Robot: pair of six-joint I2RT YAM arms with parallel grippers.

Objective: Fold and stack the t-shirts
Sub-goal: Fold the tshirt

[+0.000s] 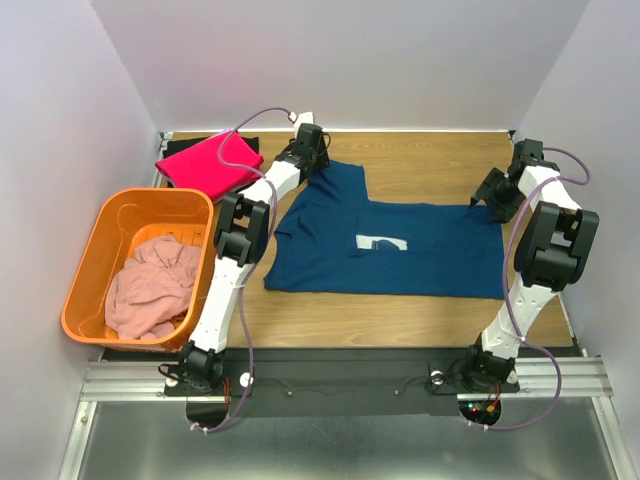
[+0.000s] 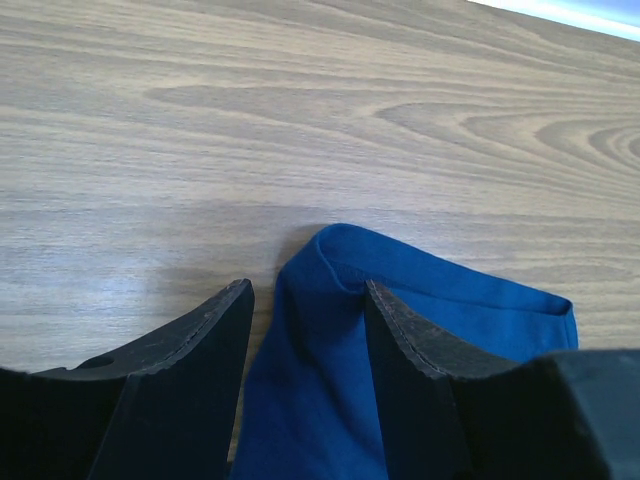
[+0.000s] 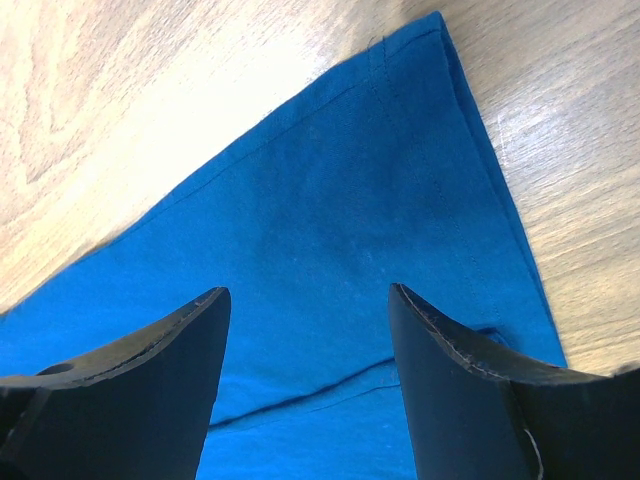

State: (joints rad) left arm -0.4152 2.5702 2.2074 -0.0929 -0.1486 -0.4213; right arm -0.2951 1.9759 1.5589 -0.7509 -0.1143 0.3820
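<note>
Both left gripper (image 2: 307,290) and right gripper (image 3: 310,290) gape — navy t-shirt (image 1: 400,268) lies lengthwise left-to-right.

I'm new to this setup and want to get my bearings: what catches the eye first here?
The navy blue t-shirt lies spread across the middle of the wooden table, with the left tool open astride its far-left corner and the right tool open over its far-right corner. Next comes the orange basket at the left edge, holding a crumpled pale pink tee, and a folded bright pink tee sits at the far-left corner.
</note>
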